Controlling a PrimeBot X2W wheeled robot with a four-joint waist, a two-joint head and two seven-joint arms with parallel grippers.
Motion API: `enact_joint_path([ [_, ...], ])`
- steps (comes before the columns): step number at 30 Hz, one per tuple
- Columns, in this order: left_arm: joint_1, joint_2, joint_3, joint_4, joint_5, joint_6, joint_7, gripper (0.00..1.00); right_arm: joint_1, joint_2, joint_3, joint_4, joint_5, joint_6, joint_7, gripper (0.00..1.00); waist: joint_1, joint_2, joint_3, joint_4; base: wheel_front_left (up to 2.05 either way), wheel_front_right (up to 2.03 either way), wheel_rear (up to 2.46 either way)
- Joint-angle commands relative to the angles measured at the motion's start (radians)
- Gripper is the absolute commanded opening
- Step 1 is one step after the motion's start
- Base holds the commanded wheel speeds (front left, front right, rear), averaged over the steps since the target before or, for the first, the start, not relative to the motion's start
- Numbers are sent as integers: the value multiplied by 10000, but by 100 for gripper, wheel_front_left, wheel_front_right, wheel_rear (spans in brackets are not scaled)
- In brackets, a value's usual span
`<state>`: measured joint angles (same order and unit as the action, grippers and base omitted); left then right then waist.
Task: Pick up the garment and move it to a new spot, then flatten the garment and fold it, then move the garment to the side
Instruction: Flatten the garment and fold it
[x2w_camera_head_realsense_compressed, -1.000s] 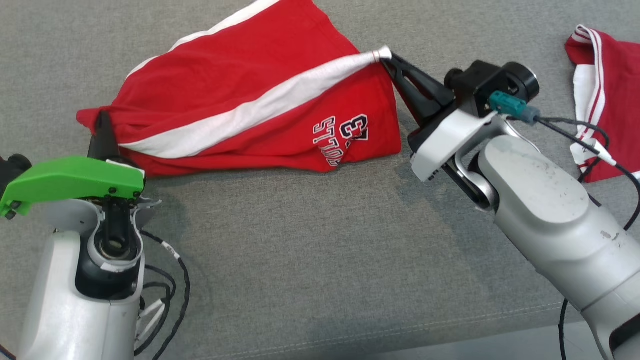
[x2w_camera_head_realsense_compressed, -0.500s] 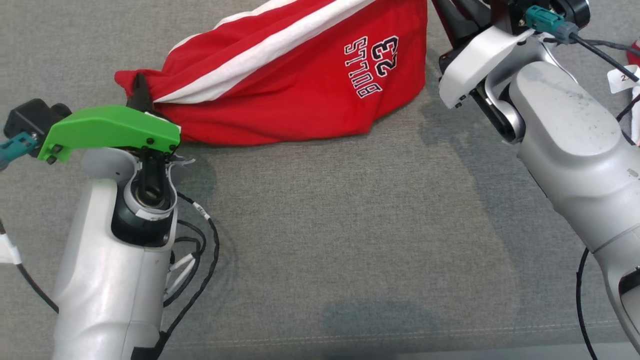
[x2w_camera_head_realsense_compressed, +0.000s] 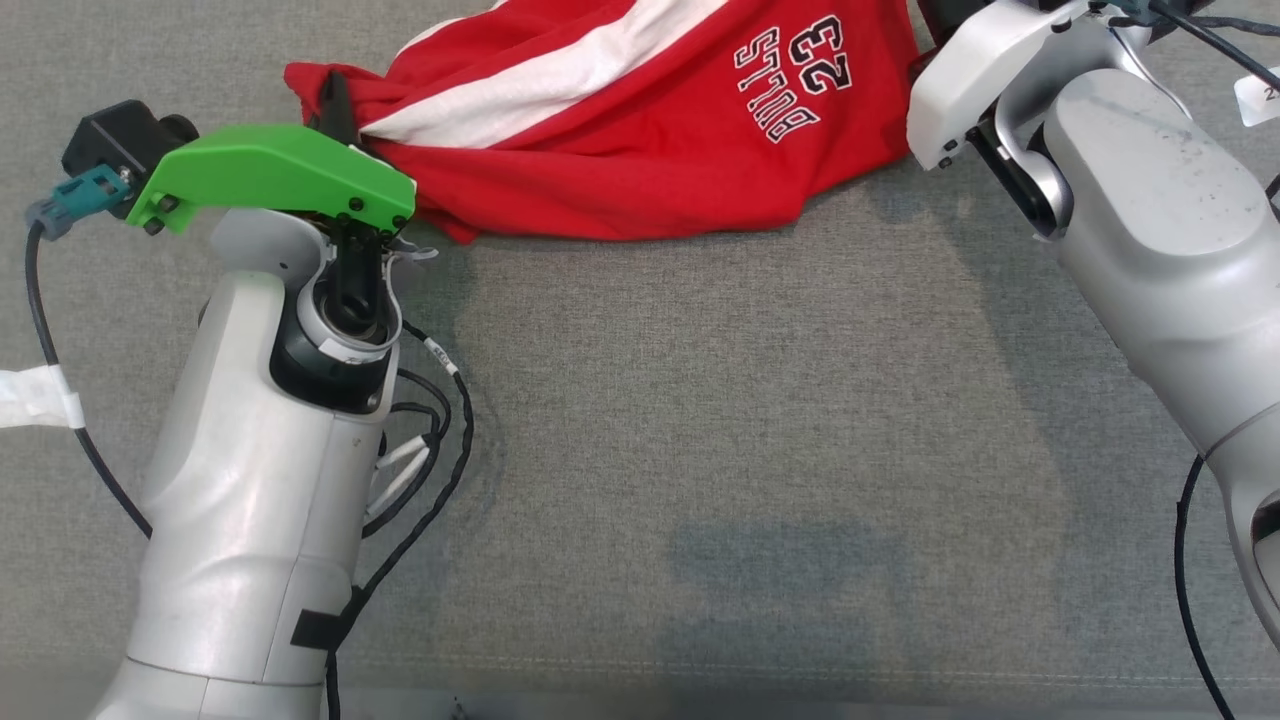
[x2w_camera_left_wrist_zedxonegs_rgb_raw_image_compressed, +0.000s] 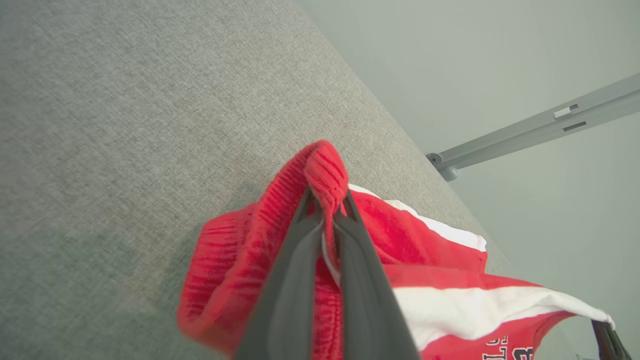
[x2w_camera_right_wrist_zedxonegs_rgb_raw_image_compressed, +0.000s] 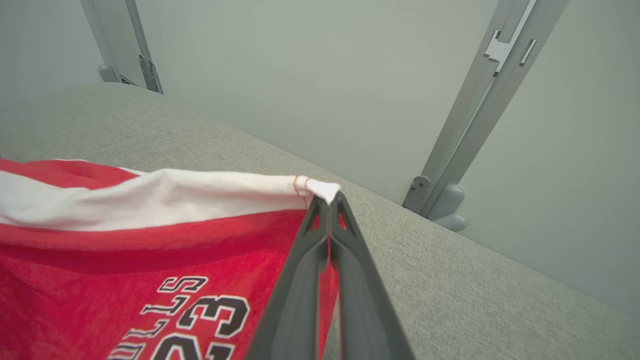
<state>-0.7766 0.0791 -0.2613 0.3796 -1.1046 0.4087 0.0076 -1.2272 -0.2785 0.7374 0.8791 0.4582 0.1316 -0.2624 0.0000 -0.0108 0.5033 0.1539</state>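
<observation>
- The red Bulls shorts (x2w_camera_head_realsense_compressed: 620, 190): white side stripe, black-and-white "BULLS 23" print, turned sideways in the head view.
- Bunched, stretched taut sideways across the far part of the grey fabric surface (x2w_camera_head_realsense_compressed: 700, 420).

The garment (x2w_camera_head_realsense_compressed: 620, 190) is red with a white stripe and black, white-edged lettering; the worktop (x2w_camera_head_realsense_compressed: 700, 420) is grey, the wrist cover (x2w_camera_head_realsense_compressed: 270, 175) green.

Head looks down; wrists close, sharing garment (x2w_camera_head_realsense_compressed: 620, 190)
</observation>
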Motion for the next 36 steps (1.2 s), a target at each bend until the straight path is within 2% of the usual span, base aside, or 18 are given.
enact_joint_path([
  [1, -320, -38, -46, 122, 81, -125, -76, 0, -167, -108, 25, 156, 4, -20, -29, 0, 0, 108, 291, 154, 0, 0, 0],
  [10, -630, -167, -163, 631, -145, -408, -279, 0, -378, -130, -29, 379, -156, -20, -30, 0, 0, 108, 532, 270, 0, 0, 0],
  [11, -622, -173, -194, 655, -169, -432, -301, 20, -381, -129, -56, 373, -167, -20, -30, 0, 0, 108, 537, 286, 0, 0, 0],
  [12, -607, -182, -238, 654, -194, -464, -317, 35, -372, -129, -70, 352, -194, -20, -30, 0, 0, 108, 534, 303, 0, 0, 0],
  [13, -577, -192, -266, 610, -236, -481, -320, 46, -360, -134, -92, 330, -218, -20, -30, 0, 0, 108, 532, 319, 0, 0, 0],
  [15, -470, -216, -366, 490, -311, -497, -327, 97, -308, -125, -132, 293, -276, -20, -31, 0, 0, 108, 511, 350, 0, 0, 0],
  [16, -405, -225, -426, 408, -331, -486, -327, 100, -277, -132, -138, 244, -323, -20, -31, 0, 0, 108, 491, 368, 0, 0, 0],
  [23, 95, -249, -652, -745, -522, -293, -382, 100, -125, -208, -291, 153, -514, -20, -29, 0, 0, 108, 384, 541, 0, 0, 0],
  [28, 534, -103, -989, -1686, -145, -195, -520, 100, -189, -317, -460, 275, -727, -20, -29, 0, 0, 108, 339, 717, 0, 0, 0],
  [29, 594, -23, -1073, -1831, -32, -180, -548, 100, -214, -325, -518, 284, -793, -20, -29, 8, 0, 108, 337, 743, 0, 0, 0],
  [30, 697, -30, -1126, -1968, -17, -159, -530, 100, -233, -322, -578, 256, -878, -20, -31, 26, 0, 108, 334, 765, 0, 0, 0],
  [31, 752, 34, -1217, -2100, 102, -163, -543, 100, -234, -323, -646, 239, -948, -20, -31, 100, 0, 108, 334, 784, 0, 0, 0],
  [36, 1037, 418, -1473, -2552, 519, -225, -720, 100, -106, -248, -941, 277, -1301, -20, -29, 100, 0, 108, 262, 814, 0, 0, 0],
])
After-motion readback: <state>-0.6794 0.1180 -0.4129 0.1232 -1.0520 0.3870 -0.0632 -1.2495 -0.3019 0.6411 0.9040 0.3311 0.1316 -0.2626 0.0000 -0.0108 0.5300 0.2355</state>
